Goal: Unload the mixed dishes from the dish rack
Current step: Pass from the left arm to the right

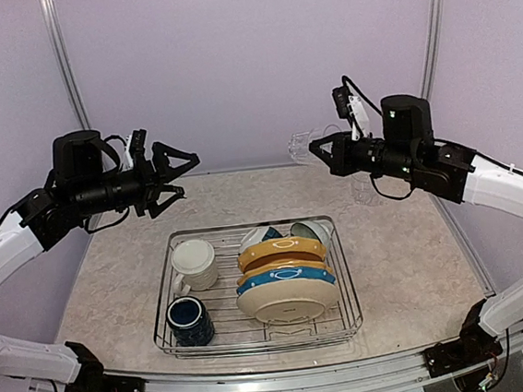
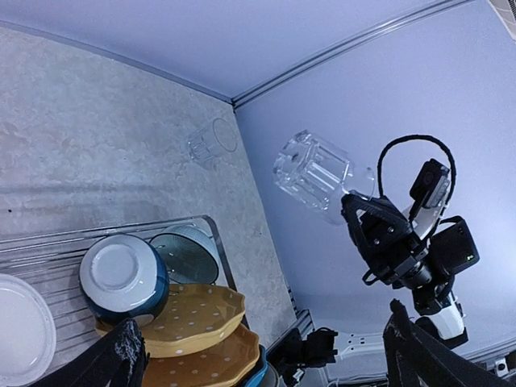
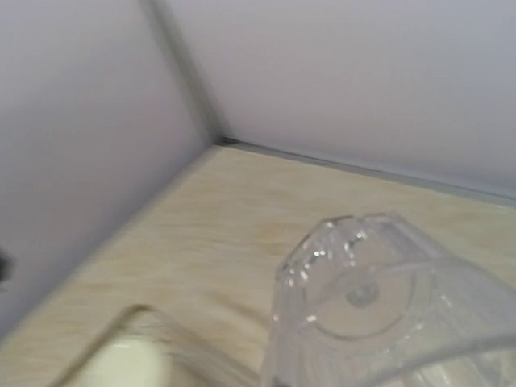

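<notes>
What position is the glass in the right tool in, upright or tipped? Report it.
Tipped: the glass tumbler hangs sideways in the air, base pointing away from the right tool, which is shut on its mouth end.

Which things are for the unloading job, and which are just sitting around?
Job: dish rack, cream mug, navy mug, yellow plates, blue-rimmed plate, cream plate, bowl, held tumbler, tumbler on the table.
Just there: table, purple walls.
</notes>
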{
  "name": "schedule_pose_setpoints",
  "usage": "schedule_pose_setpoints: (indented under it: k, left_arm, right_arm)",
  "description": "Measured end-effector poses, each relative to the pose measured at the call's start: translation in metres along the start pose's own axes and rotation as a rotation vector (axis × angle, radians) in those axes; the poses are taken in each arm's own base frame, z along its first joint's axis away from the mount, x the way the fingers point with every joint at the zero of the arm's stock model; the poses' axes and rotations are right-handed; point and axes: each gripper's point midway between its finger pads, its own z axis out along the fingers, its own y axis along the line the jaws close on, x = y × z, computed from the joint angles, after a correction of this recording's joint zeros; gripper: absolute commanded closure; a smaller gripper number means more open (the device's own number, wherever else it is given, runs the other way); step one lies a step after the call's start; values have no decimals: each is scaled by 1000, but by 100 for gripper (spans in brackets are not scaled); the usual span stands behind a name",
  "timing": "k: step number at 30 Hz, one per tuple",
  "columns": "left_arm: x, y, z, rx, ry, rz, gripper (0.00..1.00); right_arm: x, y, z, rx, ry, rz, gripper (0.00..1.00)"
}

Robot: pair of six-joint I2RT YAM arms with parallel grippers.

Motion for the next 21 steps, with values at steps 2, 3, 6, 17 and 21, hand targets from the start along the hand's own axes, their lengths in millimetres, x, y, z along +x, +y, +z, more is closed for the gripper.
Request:
schedule_pose_setpoints:
  k: [2, 3, 6, 17, 21]
  left_arm:
    - [4, 8, -5, -42, 6, 6, 1]
    - [6, 13, -8, -66, 10, 7, 1]
    - [12, 27, -15, -134, 21, 12, 1]
    - [34, 48, -27, -243, 72, 10, 1]
    - [49, 52, -23, -272, 115, 22, 1]
  right_arm:
    - [-6, -12, -3, 84, 14, -28, 100]
    - [-9, -19, -5, 131, 22, -45, 100]
    - [-15, -39, -4, 255, 60, -83, 100]
    - [35, -134, 35, 529, 402, -163, 100]
    - [57, -157, 50, 562, 512, -181, 100]
